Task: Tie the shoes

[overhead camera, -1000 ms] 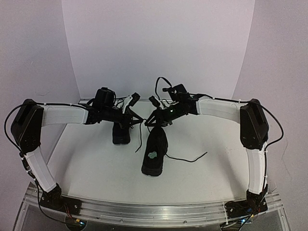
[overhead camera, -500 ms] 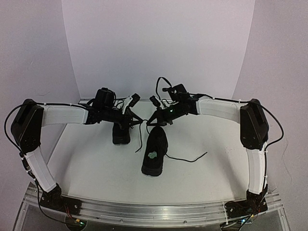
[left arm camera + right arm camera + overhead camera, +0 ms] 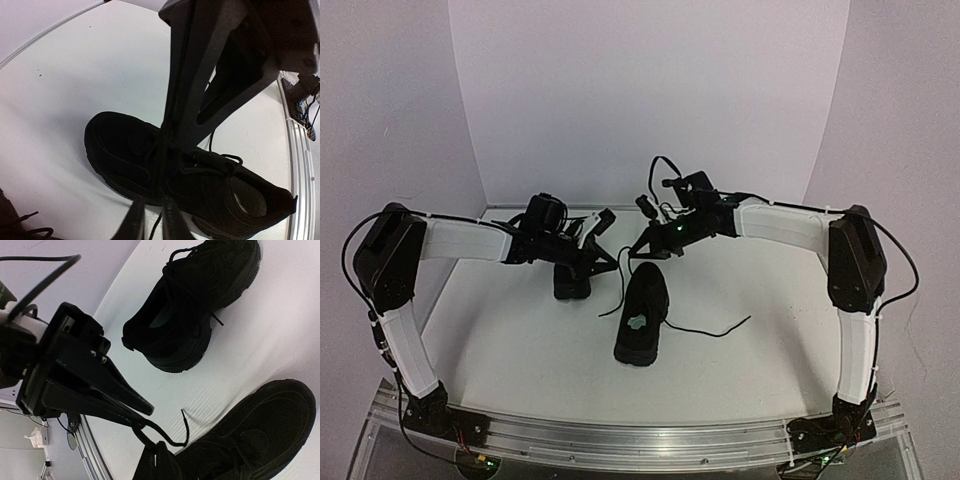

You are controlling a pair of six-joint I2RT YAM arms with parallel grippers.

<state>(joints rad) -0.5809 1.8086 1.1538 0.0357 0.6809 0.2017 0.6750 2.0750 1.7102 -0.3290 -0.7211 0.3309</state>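
Observation:
Two black shoes stand on the white table: one (image 3: 572, 281) partly under my left gripper (image 3: 611, 264), the other (image 3: 642, 315) in the middle with a pale patch inside. Between the grippers a thin black lace (image 3: 617, 290) hangs down toward the middle shoe. My right gripper (image 3: 158, 460) is shut on this lace (image 3: 165, 435), which loops up against the left gripper's finger (image 3: 125, 400) and ends free. In the left wrist view my left gripper (image 3: 153, 222) stands slightly open beside the middle shoe (image 3: 150, 160), a lace strand loose in the gap.
The middle shoe's other lace (image 3: 712, 331) trails right across the table. White walls (image 3: 650, 90) close in the back and sides. An aluminium rail (image 3: 640, 440) with both arm bases runs along the near edge.
My left jaws have parted a little and the left arm has edged right. The right jaws closed on the lace. The shoes have not moved.

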